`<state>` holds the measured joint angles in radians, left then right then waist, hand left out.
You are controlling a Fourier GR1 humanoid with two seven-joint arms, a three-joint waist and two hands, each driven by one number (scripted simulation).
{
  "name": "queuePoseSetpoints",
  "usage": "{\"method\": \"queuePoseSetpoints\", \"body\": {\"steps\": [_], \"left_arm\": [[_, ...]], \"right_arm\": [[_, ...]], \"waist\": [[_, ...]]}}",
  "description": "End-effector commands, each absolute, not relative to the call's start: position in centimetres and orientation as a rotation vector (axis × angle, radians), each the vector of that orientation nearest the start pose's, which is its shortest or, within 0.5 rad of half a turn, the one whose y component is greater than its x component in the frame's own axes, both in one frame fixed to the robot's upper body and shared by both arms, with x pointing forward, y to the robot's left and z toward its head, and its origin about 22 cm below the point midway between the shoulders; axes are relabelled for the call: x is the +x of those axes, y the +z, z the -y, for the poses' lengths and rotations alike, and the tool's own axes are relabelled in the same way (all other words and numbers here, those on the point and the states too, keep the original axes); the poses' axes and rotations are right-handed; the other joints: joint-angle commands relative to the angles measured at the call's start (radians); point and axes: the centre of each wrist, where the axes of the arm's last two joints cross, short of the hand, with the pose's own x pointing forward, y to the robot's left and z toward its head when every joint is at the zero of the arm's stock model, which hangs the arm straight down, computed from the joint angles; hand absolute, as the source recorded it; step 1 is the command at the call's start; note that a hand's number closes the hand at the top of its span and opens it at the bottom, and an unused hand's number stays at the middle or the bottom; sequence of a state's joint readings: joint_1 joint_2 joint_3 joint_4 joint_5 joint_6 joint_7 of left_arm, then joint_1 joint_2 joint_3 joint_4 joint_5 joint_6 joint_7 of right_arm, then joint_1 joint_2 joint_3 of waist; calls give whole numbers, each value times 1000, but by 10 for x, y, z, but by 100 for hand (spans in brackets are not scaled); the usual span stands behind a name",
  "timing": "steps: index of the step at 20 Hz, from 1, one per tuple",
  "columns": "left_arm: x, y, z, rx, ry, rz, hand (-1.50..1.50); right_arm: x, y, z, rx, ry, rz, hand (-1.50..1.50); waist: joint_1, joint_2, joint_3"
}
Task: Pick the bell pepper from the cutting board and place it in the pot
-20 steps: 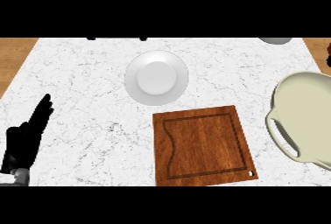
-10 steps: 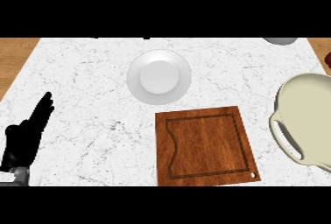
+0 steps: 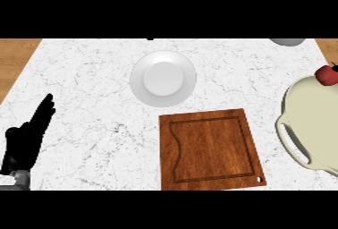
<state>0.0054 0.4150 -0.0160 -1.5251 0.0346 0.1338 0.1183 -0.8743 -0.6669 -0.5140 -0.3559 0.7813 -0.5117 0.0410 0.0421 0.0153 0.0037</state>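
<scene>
The wooden cutting board (image 3: 210,148) lies bare at the counter's lower middle. At the right edge stands the cream pot (image 3: 310,125), cut off by the frame, with one handle (image 3: 293,143) facing the board. The red bell pepper (image 3: 326,75) shows at the far right edge, right at the pot's upper rim; whether it is inside or above the pot is unclear. A small black shape (image 3: 334,67) touches the pepper's top and may be part of my right hand, the rest of which lies outside the view. My left hand (image 3: 26,138) rests open at the lower left, fingers up.
A white plate (image 3: 163,78) sits above the board on the marble counter (image 3: 86,80). The edge of a grey object (image 3: 288,41) shows at the top right. Wooden floor (image 3: 14,58) borders the counter's left side.
The red bell pepper has come into view at the right edge by the pot's rim, and the dark shape there has moved down. The left hand has stayed still.
</scene>
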Motion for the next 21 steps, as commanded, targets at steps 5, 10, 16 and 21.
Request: {"method": "queuePoseSetpoints", "body": {"steps": [5, 10, 16, 21], "left_arm": [[244, 23, -327, 426, -153, 1394, 0], [231, 19, -328, 428, -153, 1389, 0], [223, 15, -322, 439, -138, 1382, 0], [234, 8, -348, 468, -101, 1359, 0]], "right_arm": [[388, 128, 449, -1339, -365, 1514, -150], [377, 126, 459, -1175, -390, 1561, -150], [341, 116, 477, -1056, -411, 1587, -150], [303, 115, 465, -1083, -442, 1628, -150]], "waist": [[-28, -6, 0], [-37, -16, -3], [-58, -24, -4], [-78, -26, -6]]}}
